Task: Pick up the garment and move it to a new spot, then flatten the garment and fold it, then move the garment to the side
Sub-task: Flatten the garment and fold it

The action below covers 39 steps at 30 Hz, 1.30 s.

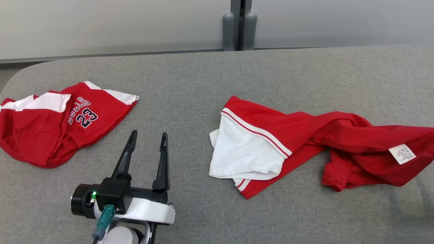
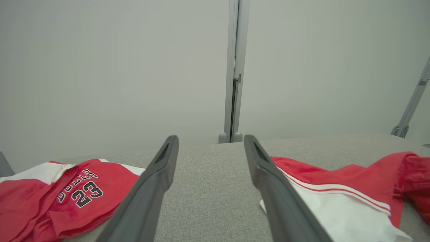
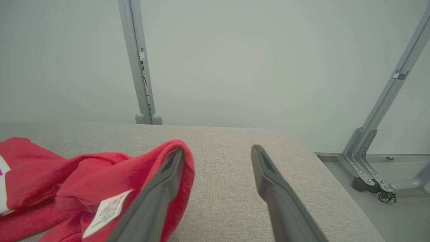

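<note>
Right of centre on the grey counter: garment, red with a white panel and striped trim, crumpled, stretched out sideways, not yet flattened or folded. White tag face up near its right end. Well apart, at the counter's left end: jersey, red and white, bunched, number 23 showing.

Between the two, nearer the jersey: left pincer, fingers spread wide, pointing toward the far wall, holding nothing, touching neither cloth. In the left wrist view, bare counter between its fingers, jersey off to one side, garment's white panel to the other, partly behind a finger.

Right pincer: fingers wide apart too, well above the counter at the garment's right end. Nothing clamped; bare counter between the fingers. Red fold of the garment raised against the outer side and tip of one finger, touching or merely behind it, hard to tell. Tag just beside that finger. Other finger clear of the cloth, near the counter's rounded corner.

Grey post behind the counter's far edge, against the pale wall
</note>
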Available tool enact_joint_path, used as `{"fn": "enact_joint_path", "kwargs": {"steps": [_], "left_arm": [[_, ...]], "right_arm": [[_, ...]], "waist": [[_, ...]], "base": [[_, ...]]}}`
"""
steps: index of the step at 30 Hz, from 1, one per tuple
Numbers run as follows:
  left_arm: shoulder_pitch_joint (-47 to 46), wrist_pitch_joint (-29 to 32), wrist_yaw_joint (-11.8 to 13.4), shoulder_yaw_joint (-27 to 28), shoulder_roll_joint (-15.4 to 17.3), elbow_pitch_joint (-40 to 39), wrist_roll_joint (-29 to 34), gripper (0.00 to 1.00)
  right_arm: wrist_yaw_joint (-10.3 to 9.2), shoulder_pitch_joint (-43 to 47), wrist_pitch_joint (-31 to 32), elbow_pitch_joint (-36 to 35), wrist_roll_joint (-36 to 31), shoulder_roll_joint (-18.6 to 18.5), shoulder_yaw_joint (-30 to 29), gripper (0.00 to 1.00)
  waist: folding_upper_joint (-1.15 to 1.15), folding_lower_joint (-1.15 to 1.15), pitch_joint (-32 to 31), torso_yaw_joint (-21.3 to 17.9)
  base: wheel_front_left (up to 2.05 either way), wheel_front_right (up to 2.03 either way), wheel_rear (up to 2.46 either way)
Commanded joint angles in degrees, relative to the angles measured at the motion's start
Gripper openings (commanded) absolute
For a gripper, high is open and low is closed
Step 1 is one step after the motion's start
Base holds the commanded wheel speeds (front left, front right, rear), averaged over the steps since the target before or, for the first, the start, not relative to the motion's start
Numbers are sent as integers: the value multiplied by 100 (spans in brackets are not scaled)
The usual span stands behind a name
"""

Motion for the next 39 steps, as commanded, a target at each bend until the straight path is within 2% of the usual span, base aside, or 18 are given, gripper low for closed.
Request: {"fn": "enact_joint_path", "kwargs": {"steps": [1,10,19,25,39], "left_arm": [[70,-11,-28,41,50,16,-13,100],[275,-11,-224,99,91,117,-51,100],[347,-11,-323,135,101,173,-93,100],[379,-11,-355,171,92,193,-91,100],[426,-11,-320,217,56,230,-32,100]], "right_arm": [[-2,102,100,-110,-52,64,-49,100],[-2,812,926,-1049,-387,636,-367,100],[-2,1383,1424,-1389,-582,1149,-560,100],[-2,1486,1536,-1481,-636,1257,-611,100],[-2,1211,1454,-2112,-701,1217,-116,100]], "waist": [[0,0,-76,-38],[0,0,-355,-77],[0,0,-429,-120],[0,0,-446,-154],[0,0,-514,-128]], "base": [[0,0,0],[0,0,0],[0,0,0],[0,0,0],[0,0,0]]}}
